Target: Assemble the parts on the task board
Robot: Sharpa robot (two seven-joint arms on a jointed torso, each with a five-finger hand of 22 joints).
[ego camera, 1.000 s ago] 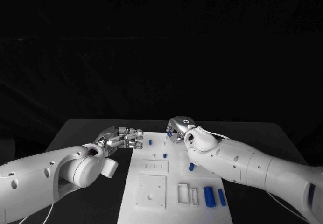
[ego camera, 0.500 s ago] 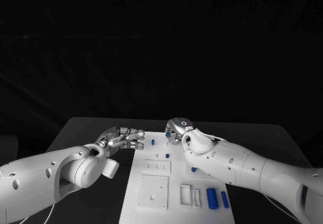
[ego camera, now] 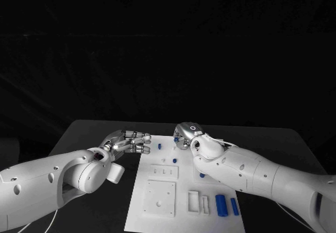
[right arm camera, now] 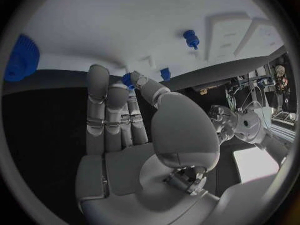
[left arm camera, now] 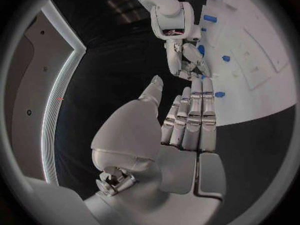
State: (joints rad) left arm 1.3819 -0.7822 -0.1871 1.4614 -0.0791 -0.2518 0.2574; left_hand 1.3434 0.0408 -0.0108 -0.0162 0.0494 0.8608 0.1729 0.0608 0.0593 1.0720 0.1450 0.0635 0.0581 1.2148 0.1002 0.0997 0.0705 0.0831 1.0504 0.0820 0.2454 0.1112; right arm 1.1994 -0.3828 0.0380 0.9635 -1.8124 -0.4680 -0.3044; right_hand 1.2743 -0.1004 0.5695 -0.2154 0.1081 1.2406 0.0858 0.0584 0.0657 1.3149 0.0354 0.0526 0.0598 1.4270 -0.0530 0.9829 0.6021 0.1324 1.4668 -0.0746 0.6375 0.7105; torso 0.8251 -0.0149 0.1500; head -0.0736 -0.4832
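White board [ego camera: 161, 194] lies flat in the middle of the black tabletop [ego camera: 91, 133], running away from the robot. Blue parts sit on it: two long ones [ego camera: 223, 204] side by side near its right edge, small pegs [ego camera: 173, 160] standing toward its far half, and another peg [ego camera: 159, 145] near the far end.

The left hand [ego camera: 129, 142] hovers at the board's far left corner, fingers held nearly straight side by side with nothing in them; the left wrist view shows those fingers [left arm camera: 190, 122] straight and close together over the board's edge, the thumb apart.

The right hand [ego camera: 187, 133] is at the board's far end, bent downward. In the right wrist view its thumb and a fingertip [right arm camera: 136, 80] close on a small blue part [right arm camera: 127, 80] at the board's edge, with another blue peg [right arm camera: 165, 74] just beside it and a gear-like blue piece [right arm camera: 22, 57] well apart.
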